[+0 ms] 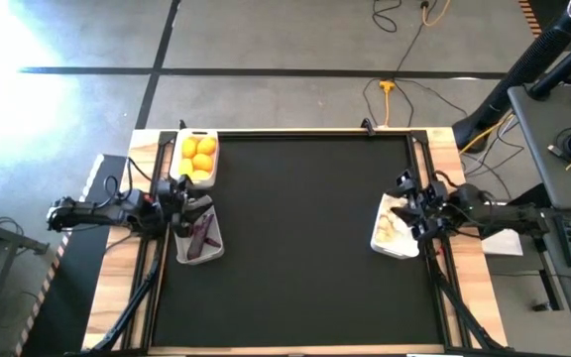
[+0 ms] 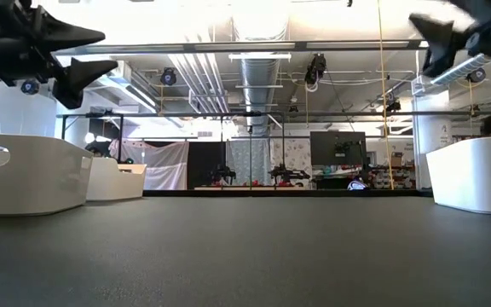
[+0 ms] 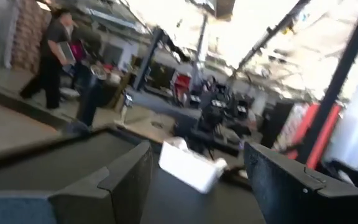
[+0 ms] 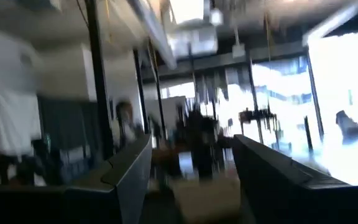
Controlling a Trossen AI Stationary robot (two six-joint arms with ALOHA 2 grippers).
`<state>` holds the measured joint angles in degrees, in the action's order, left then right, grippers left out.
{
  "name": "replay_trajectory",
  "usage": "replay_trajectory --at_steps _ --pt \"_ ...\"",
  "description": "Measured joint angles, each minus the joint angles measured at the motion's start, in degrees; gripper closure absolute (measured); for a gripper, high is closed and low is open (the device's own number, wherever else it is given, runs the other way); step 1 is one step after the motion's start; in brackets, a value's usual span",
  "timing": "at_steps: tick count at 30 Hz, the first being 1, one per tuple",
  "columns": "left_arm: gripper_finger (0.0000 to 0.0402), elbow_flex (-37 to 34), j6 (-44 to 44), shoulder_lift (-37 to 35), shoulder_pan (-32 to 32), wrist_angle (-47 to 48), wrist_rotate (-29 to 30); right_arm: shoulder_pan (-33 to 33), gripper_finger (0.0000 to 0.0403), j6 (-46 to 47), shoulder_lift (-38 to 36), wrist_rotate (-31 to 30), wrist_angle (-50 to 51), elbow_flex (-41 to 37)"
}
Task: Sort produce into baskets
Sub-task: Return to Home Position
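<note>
Three white baskets stand on the black mat. The far left basket holds several yellow-orange citrus fruits. The near left basket holds dark purple eggplants. The right basket holds pale tan produce. My left gripper is open and empty, raised over the left baskets; its fingers show apart in the left wrist view. My right gripper is open and empty, raised over the right basket; the right wrist view shows the gap. The low view shows both grippers high, the left gripper and the right gripper.
The black mat lies bare between the baskets. Wooden table edges and rails flank it. The left wrist view shows the right basket far across the mat and a person in the room beyond.
</note>
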<state>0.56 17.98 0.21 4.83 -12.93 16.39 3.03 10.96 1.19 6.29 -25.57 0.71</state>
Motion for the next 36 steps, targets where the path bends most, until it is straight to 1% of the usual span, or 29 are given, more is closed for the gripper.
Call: replay_trajectory --at_steps 1,4,8,10,15,18,20,23,29,36 --pt "0.0167 -0.01 0.21 0.01 -0.01 1.08 -1.09 0.0 0.0186 0.0 0.04 0.16 2.0 0.0" --pt "0.0167 -0.01 0.61 0.02 -0.03 3.56 -3.48 0.0 0.0186 0.02 0.12 0.17 12.08 -0.02" --pt "0.0167 -0.01 0.55 -0.17 -0.13 7.11 -3.86 0.0 0.0186 -0.13 0.13 0.02 23.7 0.0" --pt "0.0167 -0.01 0.5 -0.16 -0.25 9.9 -3.88 0.0 0.0186 -0.6 1.35 -1.3 24.06 0.11" --pt "0.0167 0.01 -4.51 1.18 -0.52 10.06 -3.68 0.0 0.0186 -0.92 3.54 -2.73 24.53 0.72" --pt "0.0167 0.01 -5.46 1.62 -0.62 10.11 -3.73 0.0 0.0186 -0.92 4.12 -2.84 24.92 0.74" --pt "0.0167 0.04 -5.75 1.56 -0.62 10.17 -4.32 0.0 0.0186 -0.92 4.24 -2.88 25.38 0.74" --pt "0.0167 0.04 -6.97 1.51 -0.62 10.65 -6.96 0.0 0.0186 -0.93 4.22 -2.89 25.48 0.79" --pt "0.0167 0.06 -7.58 1.3 -0.62 10.74 -6.96 0.0 0.0186 -0.92 4.22 -2.89 25.47 0.83" --pt "0.0167 0.06 -8.9 4.45 -0.62 10.73 -6.68 0.0 0.0186 -0.92 4.22 -2.91 25.47 0.85"
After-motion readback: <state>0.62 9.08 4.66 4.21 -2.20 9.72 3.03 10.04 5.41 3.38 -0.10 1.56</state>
